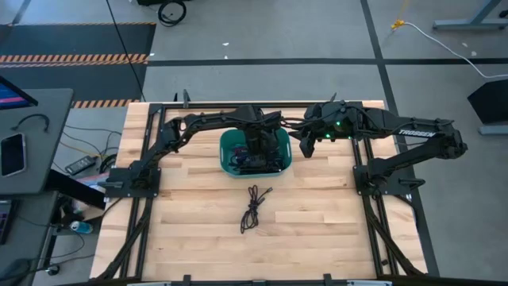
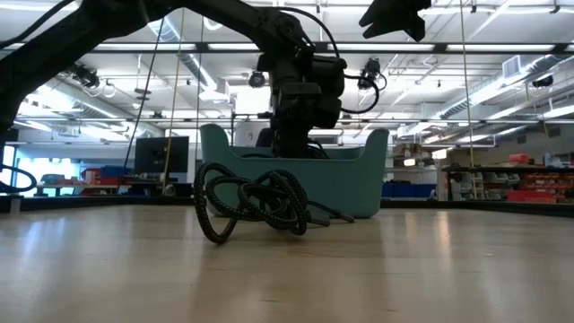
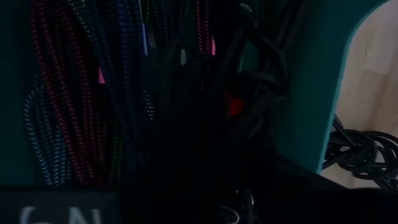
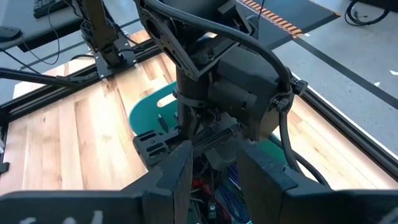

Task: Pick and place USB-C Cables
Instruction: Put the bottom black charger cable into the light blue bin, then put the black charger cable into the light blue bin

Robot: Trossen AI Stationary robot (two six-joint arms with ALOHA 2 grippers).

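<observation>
The teal bin (image 1: 283, 141) stands at the table's far middle and holds several braided USB-C cables (image 3: 81, 93) in red, blue, green and black, bunched together. My left gripper (image 1: 255, 155) is lowered from above into the bin among them; its fingers are lost in the dark. One black cable (image 1: 254, 208) lies coiled on the bare wood on the near side of the bin, also in the low view (image 2: 256, 202). My right gripper (image 4: 214, 180) hovers open above the bin's right side, looking down on the left wrist (image 4: 242, 93).
Dark arm frames (image 1: 139, 183) run along the table's left and right sides (image 1: 373, 179). Open wood lies between the loose cable and the near edge (image 1: 254, 262). A side desk with a phone (image 1: 12, 153) stands off the table's left.
</observation>
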